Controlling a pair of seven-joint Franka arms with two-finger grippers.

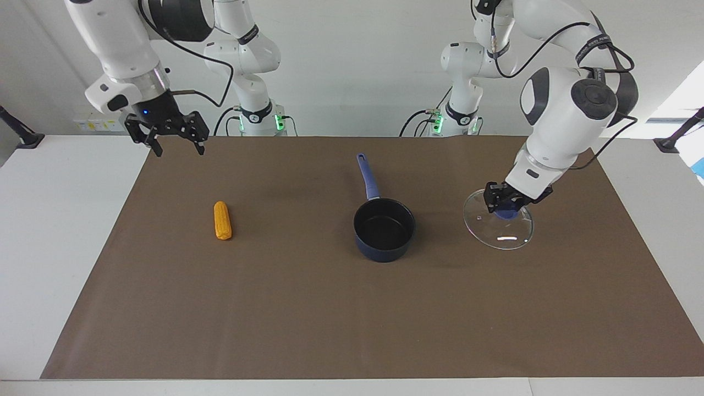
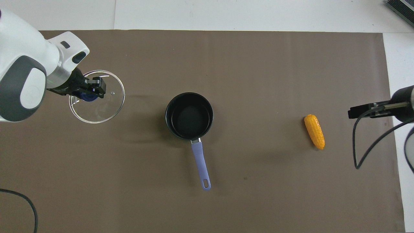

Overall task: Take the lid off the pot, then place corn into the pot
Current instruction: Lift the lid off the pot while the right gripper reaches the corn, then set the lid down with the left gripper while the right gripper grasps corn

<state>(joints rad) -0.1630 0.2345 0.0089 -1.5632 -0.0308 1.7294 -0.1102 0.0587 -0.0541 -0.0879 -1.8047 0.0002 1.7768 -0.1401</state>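
Brown matte paper mat (image 1: 330,308) covers the table under one of each item. One navy saucepan (image 1: 384,228), black inside, sits uncovered mid-mat, its straight handle pointing at 12 o'clock in the facing view. One bumpy orange corn cob (image 1: 222,220) lies at its 9 o'clock; one clear glass lid (image 1: 498,221) at 3 o'clock, its blue knob pinched by the left gripper (image 1: 503,202). Right gripper (image 1: 175,142) moves, fingers spread, empty.

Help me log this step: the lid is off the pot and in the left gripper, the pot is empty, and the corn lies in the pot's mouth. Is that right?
One detail is wrong. The corn lies on the brown mat toward the right arm's end of the table, well apart from the pot, as the facing view shows. The rest holds: the left gripper has the lid by its knob, and the pot is empty.
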